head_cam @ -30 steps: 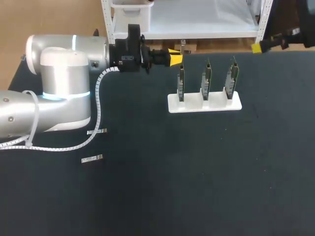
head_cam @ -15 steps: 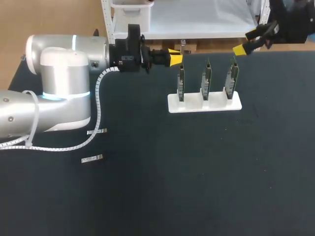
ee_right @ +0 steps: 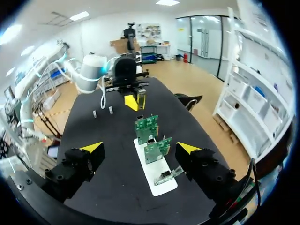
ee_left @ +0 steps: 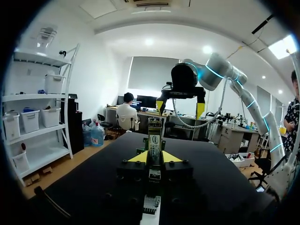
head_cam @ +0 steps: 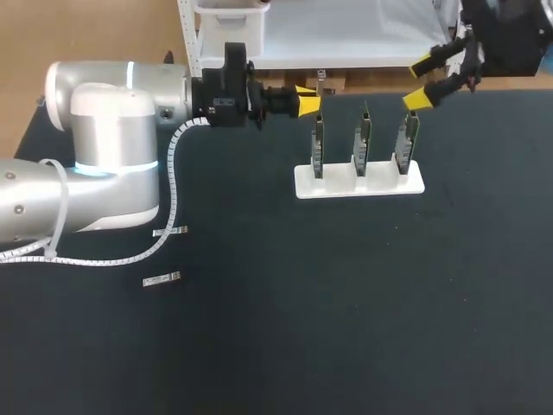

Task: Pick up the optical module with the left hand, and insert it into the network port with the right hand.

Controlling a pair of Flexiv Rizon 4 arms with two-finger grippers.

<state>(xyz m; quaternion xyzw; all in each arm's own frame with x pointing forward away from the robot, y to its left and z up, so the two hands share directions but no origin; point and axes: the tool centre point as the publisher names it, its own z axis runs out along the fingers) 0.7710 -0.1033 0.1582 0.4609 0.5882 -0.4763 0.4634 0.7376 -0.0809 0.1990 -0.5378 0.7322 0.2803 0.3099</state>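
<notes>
My left gripper (ee_left: pixel 154 158) is shut on a slim optical module (ee_left: pixel 154 135) that sticks out ahead between its yellow tips. In the head view this gripper (head_cam: pixel 309 99) hovers just behind and to the left of the white holder (head_cam: pixel 304 186), which carries three upright green network boards (head_cam: pixel 364 138). My right gripper (head_cam: pixel 420 82) hangs open above the rightmost board, at the far right of the table. From the right wrist, the boards (ee_right: pixel 146 126) stand in a row under the open right gripper (ee_right: pixel 139 148), with the left gripper (ee_right: pixel 132 101) and its module (ee_right: pixel 141 99) beyond them.
Two spare modules (head_cam: pixel 170 231) (head_cam: pixel 162 279) lie on the dark table near my left arm's cable. A white shelf frame (head_cam: pixel 192 39) stands just past the table's far edge.
My right gripper has come in from the far right corner and moved left toward the rightmost board. The left arm and its module have stayed put.
</notes>
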